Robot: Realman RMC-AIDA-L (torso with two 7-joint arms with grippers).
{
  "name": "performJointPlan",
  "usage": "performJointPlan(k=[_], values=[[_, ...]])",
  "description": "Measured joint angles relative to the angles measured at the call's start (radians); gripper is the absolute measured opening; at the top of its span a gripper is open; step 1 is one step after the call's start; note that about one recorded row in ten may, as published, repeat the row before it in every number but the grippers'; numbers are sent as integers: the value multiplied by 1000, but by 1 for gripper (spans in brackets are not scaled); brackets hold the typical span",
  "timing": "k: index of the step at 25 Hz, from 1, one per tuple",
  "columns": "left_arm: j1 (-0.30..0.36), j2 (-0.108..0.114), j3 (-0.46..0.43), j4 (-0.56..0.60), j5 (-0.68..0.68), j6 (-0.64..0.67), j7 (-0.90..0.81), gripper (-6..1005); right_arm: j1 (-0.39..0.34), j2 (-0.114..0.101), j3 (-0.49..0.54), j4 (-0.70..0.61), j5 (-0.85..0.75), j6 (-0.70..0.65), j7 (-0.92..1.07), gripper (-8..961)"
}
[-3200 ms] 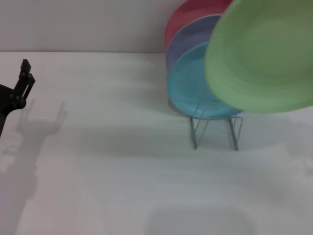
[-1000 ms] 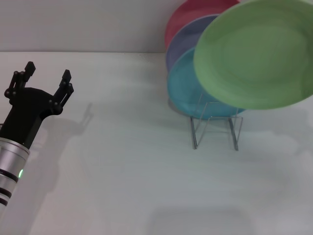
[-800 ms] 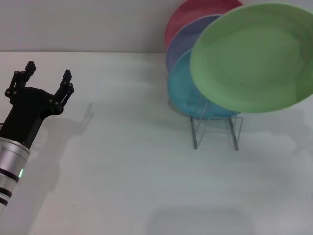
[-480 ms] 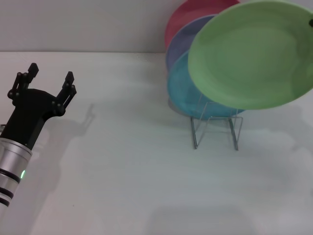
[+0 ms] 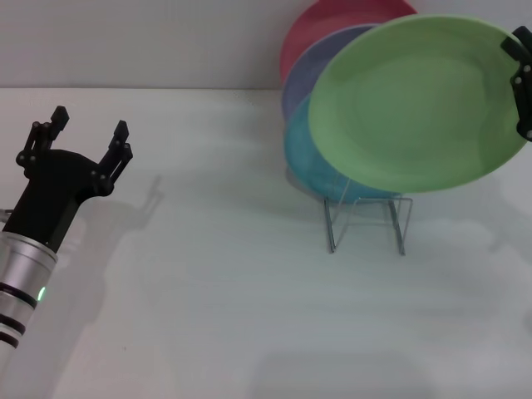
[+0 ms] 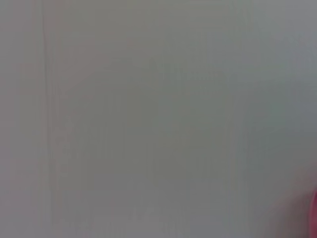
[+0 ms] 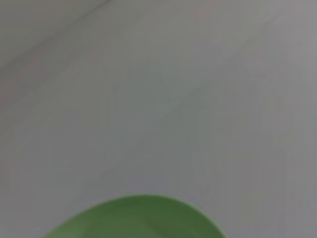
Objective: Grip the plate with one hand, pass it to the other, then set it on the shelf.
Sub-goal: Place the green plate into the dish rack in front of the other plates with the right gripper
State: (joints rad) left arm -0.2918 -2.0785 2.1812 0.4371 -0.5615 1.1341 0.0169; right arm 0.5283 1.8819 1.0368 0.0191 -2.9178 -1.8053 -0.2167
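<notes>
Head view: we see the green plate [image 5: 414, 104] held up in the air, tilted with its face toward us, in front of the plates that stand in the rack. The right gripper [image 5: 521, 83] shows only as a black part at the frame's right edge, touching the plate's right rim; we take it to be clamped on that rim, though the jaws themselves are mostly cut off. The plate reaches away from those jaws toward the left arm's side, and its lower edge hangs above the front loops of the wire rack [image 5: 366, 220] without touching them, as far as we can tell.

Behind the green plate, a turquoise plate [image 5: 312, 154], a lavender plate [image 5: 312, 71] and a red plate [image 5: 320, 25] stand upright in the rack, one behind the other. The rack stands on the white table [image 5: 208, 291].

The left gripper [image 5: 83, 137] is well apart from the plate, over the table's left side. Its jaws stand wide, pointing away from us, with nothing between them.

In the right wrist view we see only a curved part of the green plate [image 7: 138, 218] against the pale table.
</notes>
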Motion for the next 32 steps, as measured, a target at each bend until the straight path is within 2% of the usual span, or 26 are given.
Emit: performJointPlan(k=[32], values=[[-25, 0, 27, 3, 0, -30, -1, 814, 36, -10, -55, -51, 1, 26, -8, 27]])
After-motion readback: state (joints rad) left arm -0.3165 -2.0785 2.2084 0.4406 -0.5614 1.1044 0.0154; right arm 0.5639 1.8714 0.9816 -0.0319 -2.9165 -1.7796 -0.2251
